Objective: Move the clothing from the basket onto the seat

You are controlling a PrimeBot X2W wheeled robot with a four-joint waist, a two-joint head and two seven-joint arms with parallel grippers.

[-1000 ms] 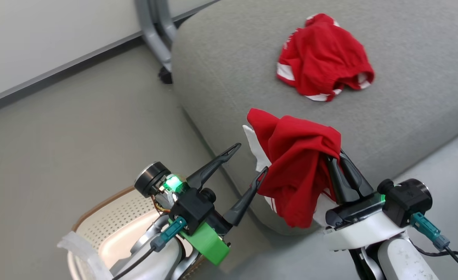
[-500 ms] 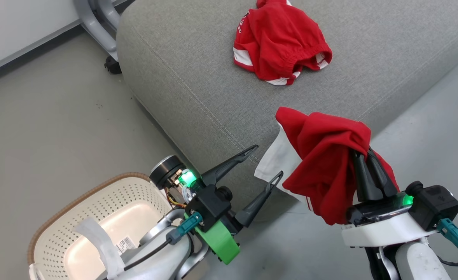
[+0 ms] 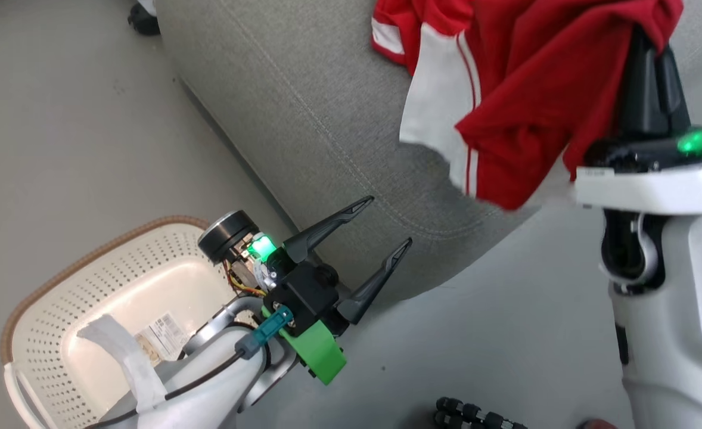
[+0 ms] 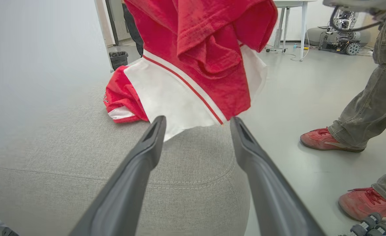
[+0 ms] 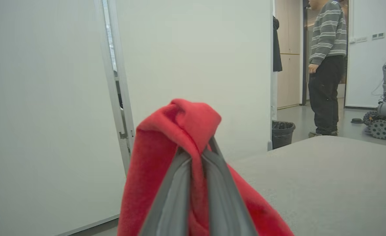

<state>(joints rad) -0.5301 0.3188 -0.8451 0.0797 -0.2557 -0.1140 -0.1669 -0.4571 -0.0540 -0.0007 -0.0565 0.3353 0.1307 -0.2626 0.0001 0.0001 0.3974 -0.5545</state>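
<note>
The step in hand looks like the drop. The right arm (image 3: 696, 310) would do best to carry the crumpled red knit garment with white side panels (image 3: 530, 83) further in from the rounded near corner of the large light grey fabric seat cushion (image 3: 303, 113). It should lower until the cloth rests on the upholstery and only then let go, because the white panel hangs just over the seat's edge seam and might slide to the floor. Its jaws are clenched on a fold of that garment, pointing nearly level, with the forearm reaching forward beside the seat's edge. A second red-and-white garment (image 4: 122, 95) lies deeper on the cushion. The left arm (image 3: 208, 393) reaches over the cream-white perforated plastic basket with a brown rim (image 3: 118, 268), which stands on the floor by that corner. Its jaws are spread, gripping nothing.
</note>
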